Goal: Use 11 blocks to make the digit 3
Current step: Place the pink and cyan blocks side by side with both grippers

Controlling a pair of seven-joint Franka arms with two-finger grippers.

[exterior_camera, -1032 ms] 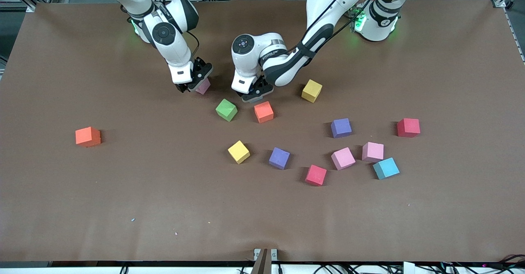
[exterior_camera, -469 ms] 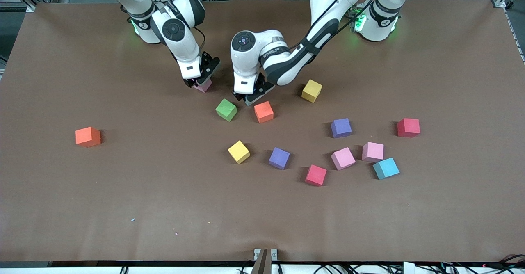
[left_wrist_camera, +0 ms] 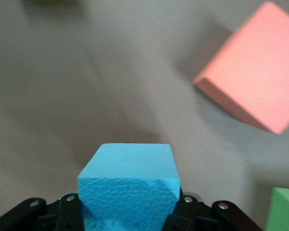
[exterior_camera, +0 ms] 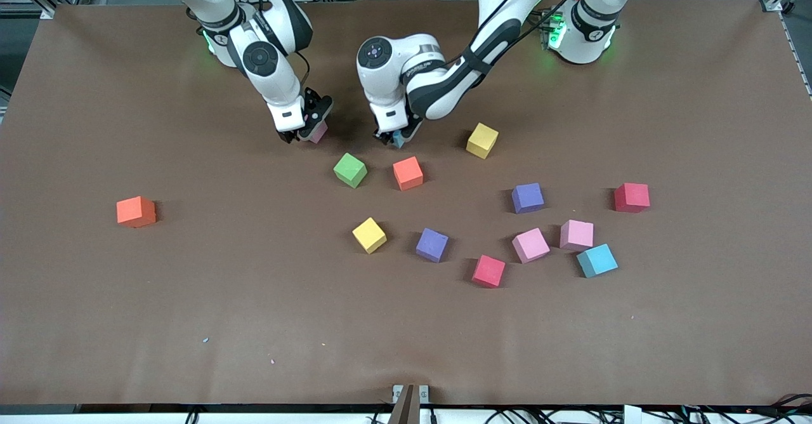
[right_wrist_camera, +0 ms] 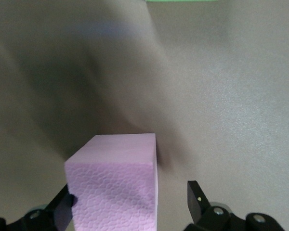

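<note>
My left gripper [exterior_camera: 396,137] is shut on a teal-blue block [left_wrist_camera: 129,183] and holds it just above the table, beside the orange block [exterior_camera: 407,173] and the green block [exterior_camera: 350,170]. My right gripper [exterior_camera: 303,133] is open around a pale pink block [right_wrist_camera: 115,185] that rests on the table near the robots' bases. One of its fingers touches the block's side and the other finger [right_wrist_camera: 198,197] stands apart from it. The orange block [left_wrist_camera: 253,94] and a corner of the green block [left_wrist_camera: 285,209] also show in the left wrist view.
Loose blocks lie nearer the front camera: yellow [exterior_camera: 482,140], purple [exterior_camera: 528,197], red [exterior_camera: 631,197], two pink [exterior_camera: 576,234] [exterior_camera: 530,245], teal-blue [exterior_camera: 596,260], red [exterior_camera: 488,271], purple [exterior_camera: 432,244], yellow [exterior_camera: 369,235]. A lone orange block [exterior_camera: 136,211] sits toward the right arm's end.
My left gripper has drawn back from the orange block toward the robots' bases with the teal-blue block. My right gripper shifted slightly around the pale pink block.
</note>
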